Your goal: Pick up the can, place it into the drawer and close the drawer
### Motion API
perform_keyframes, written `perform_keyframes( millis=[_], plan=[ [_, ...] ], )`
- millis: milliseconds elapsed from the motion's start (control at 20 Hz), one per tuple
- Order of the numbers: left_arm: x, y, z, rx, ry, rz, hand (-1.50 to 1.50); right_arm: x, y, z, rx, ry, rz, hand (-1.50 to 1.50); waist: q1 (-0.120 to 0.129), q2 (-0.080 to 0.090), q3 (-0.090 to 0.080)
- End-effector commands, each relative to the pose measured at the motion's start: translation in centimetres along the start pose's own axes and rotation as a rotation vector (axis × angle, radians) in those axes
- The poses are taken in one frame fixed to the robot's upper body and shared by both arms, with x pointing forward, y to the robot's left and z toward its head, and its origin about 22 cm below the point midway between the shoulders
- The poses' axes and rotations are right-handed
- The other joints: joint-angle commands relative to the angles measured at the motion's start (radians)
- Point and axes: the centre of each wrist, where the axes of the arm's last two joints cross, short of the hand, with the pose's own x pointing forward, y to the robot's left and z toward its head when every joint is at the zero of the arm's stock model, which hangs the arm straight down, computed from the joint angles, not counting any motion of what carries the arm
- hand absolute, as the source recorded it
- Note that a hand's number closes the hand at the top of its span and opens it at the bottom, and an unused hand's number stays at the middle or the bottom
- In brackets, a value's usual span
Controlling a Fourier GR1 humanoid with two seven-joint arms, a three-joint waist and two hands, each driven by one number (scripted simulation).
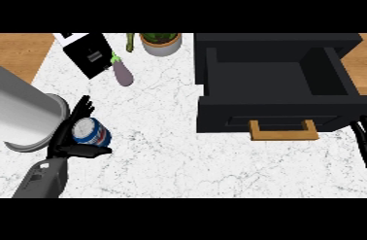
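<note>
1. Can (91, 132): it is sitting at the near left of the counter (179, 156), well apart from the drawer (272, 115). Whether it is resting on the counter or already lifting cannot be told.
2. Risk: the can is round, so it could be rolling out of the curled fingers during the long carry to the right. A low carry could be knocking it against the drawer's front wall or the handle (284, 130).
3. Look: the can is showing a pale, speckled top, a blue side and a thin red band. It is appearing upright, or nearly so.
4. Left hand (66, 142): its fingers are curling round the can's far and left side, and the thumb is closing on the near side.
5. Cylinder (22, 112): large and pale, it is standing just left of the hand and crowding the grasp.
6. Drawer: black, it is standing pulled open at the right, with its wooden handle facing near.
7. Far edge: an eggplant (123, 73), a potted plant (160, 42) and a black board (90, 54) are lying off the carry path.
8. Right hand (360, 142): only a dark sliver is showing at the right edge.
</note>
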Motion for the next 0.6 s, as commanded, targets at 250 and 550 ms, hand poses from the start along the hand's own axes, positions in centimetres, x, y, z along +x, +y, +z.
perform_keyframes(
  millis=[250,550],
  plan=[
    [0.6,-2.2,-1.7,-0.059,-0.039,0.03,1.5,0.7,0.8,0.8,0.0,-0.011,-0.016,-1.5,-0.001,0.0,0.0],
    [1.0,-3.0,-2.6,-0.103,-0.042,0.111,1.5,-1.0,-0.6,1.1,-0.029,-0.026,-0.02,-1.5,-0.004,0.001,0.0]
  ],
)
